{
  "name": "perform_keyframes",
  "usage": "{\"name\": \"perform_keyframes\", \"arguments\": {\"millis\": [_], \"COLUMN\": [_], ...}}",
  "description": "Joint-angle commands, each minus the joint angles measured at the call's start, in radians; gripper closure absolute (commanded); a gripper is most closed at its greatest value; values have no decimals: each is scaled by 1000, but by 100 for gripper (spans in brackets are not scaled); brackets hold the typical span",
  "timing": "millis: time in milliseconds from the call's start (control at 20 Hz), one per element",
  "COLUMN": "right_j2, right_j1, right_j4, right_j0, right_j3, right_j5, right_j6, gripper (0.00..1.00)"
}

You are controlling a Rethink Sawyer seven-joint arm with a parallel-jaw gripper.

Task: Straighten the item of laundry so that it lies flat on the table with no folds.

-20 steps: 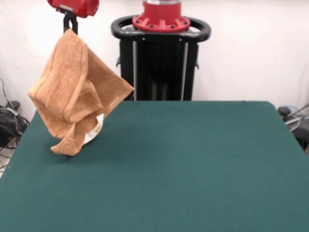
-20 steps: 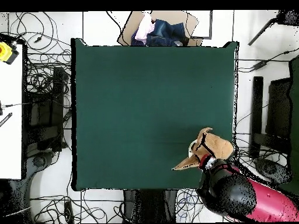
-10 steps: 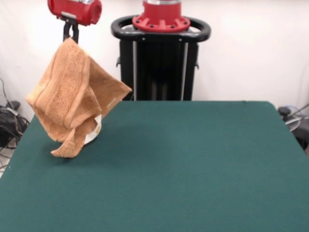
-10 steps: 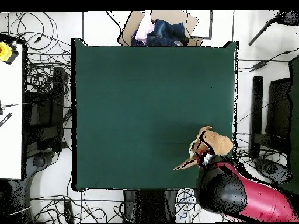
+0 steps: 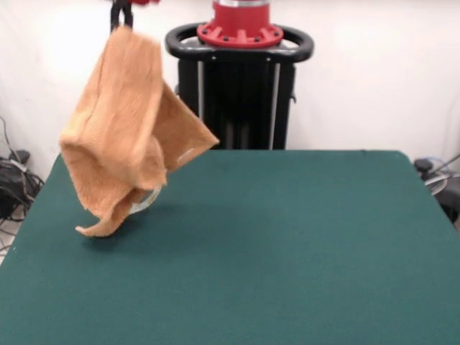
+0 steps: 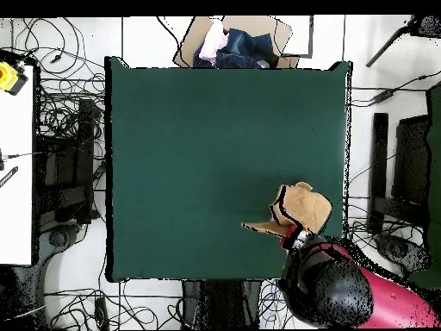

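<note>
One towel (image 5: 129, 136) corner is pinched tight in my fingers (image 5: 121, 16), rest hanging crumpled below, folded over on itself, lowest tip nearly touching the surface (image 5: 287, 244).

Tabletop (image 5: 287, 244) bare green across nearly whole surface in both views; free passage everywhere there. Only obstacle: towel (image 5: 129, 129) hanging crumpled from claw (image 5: 121, 13) near one corner, low tip close to the cloth; can't tell if touching. Arm (image 6: 344, 289) overhangs that edge. Off-tabletop: cables, box of clothes (image 6: 232, 43) at opp. edge.
</note>
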Motion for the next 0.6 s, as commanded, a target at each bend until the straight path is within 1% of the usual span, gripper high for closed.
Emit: {"name": "perform_keyframes", "arguments": {"millis": [50, 200, 350, 450, 500, 550, 600], "right_j2": [36, 21, 16, 1, -3, 3, -1], "right_j1": [-247, -274, -263, -259, -254, -237, -223], "right_j4": [119, 104, 90, 187, 146, 47, 46], "right_j0": [15, -3, -7, -17, -11, 1, -2], "right_j3": [-32, -74, -107, -143, -137, -108, -97], "right_j5": [402, 470, 513, 567, 562, 515, 505], "right_j6": [-425, -521, -552, -565, -565, -549, -559], "gripper": [100, 100, 100, 100, 100, 100, 100]}}
